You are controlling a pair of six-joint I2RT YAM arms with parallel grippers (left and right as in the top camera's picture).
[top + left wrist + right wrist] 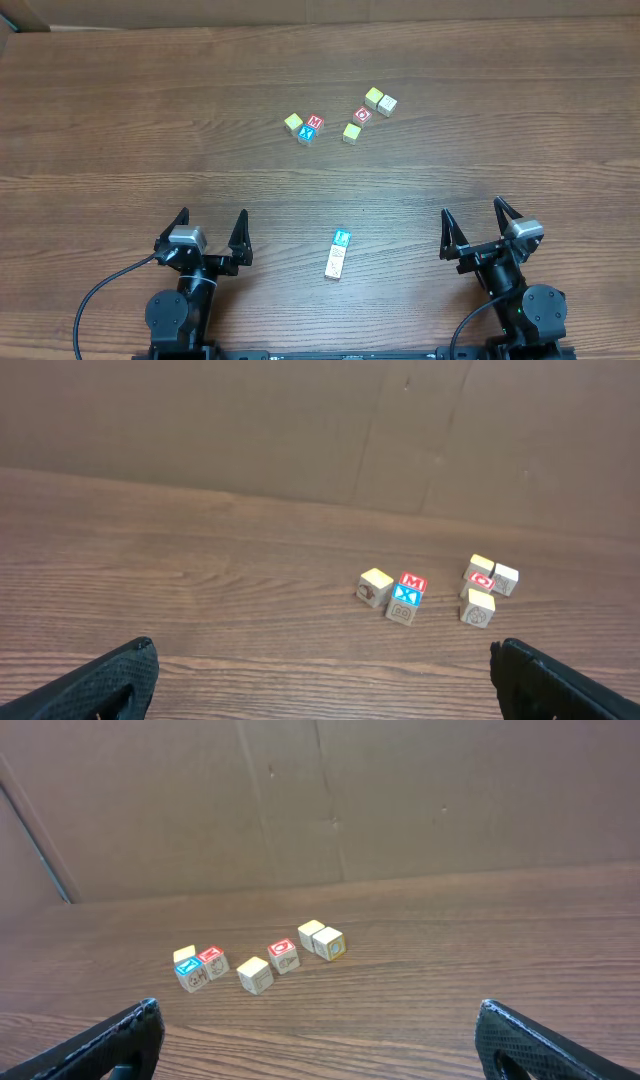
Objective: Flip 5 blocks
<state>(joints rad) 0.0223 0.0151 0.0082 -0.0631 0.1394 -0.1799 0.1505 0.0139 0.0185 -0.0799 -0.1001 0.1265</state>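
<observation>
Several small printed blocks lie in a loose cluster at mid-table: a yellow one (293, 123), a red M (314, 122) touching a blue X (307, 133), another yellow (351, 132), a red O (363, 114), and a yellow (374, 97) beside a white one (387, 104). Nearer the front, a blue-faced block (342, 238) and two cream blocks (335, 262) form a short row. My left gripper (212, 222) and right gripper (473, 212) stand open and empty near the front edge, well short of the blocks. The cluster shows ahead in both wrist views, with the blue X (404, 600) (189, 972).
The wood-grain table (120, 120) is bare around the blocks. A brown cardboard wall (400, 800) stands behind the far edge. Black cables (95, 300) run from the arm bases at the front.
</observation>
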